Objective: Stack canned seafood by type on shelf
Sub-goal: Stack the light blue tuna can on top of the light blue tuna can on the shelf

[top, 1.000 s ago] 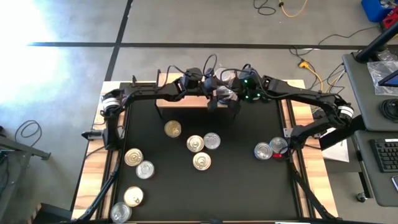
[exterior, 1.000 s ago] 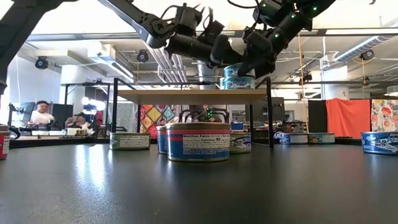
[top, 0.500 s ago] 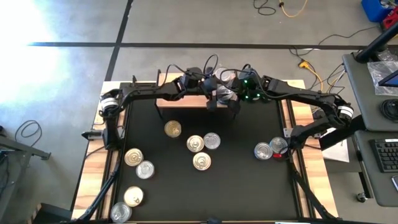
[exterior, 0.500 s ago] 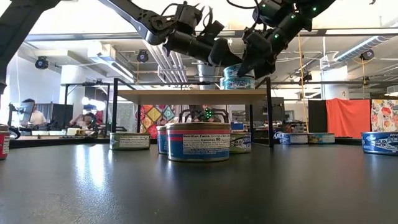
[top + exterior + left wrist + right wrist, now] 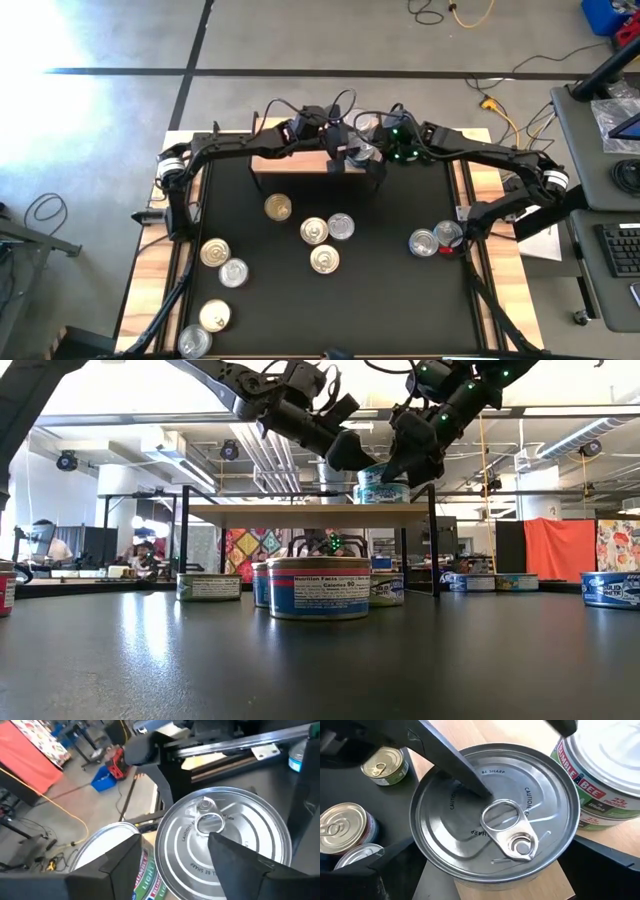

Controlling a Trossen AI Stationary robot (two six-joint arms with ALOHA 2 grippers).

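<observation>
Care now: with the silver-lidded can (image 5: 492, 820) atop its stack on the shelf (image 5: 310, 514), we should lift the right gripper (image 5: 415, 455), once opened, and the part-open, empty left gripper (image 5: 345, 452) straight up, without nudging it.

A: Looked like a robotics lab or workshop, not a home.

B: Evidence?

A: Bare concrete floor (image 5: 330, 40) with dark tape lines, loose cables (image 5: 455, 12) lying across it, a grey desk (image 5: 590, 120) with a keyboard (image 5: 620, 250) beside the rig.

B: And behind the table?

A: Open industrial ceiling with exposed ducts (image 5: 590, 432), more workstations, seated people (image 5: 45, 545) at monitors, an orange partition (image 5: 560, 550), a blue bin (image 5: 104, 780) on the floor.
</observation>
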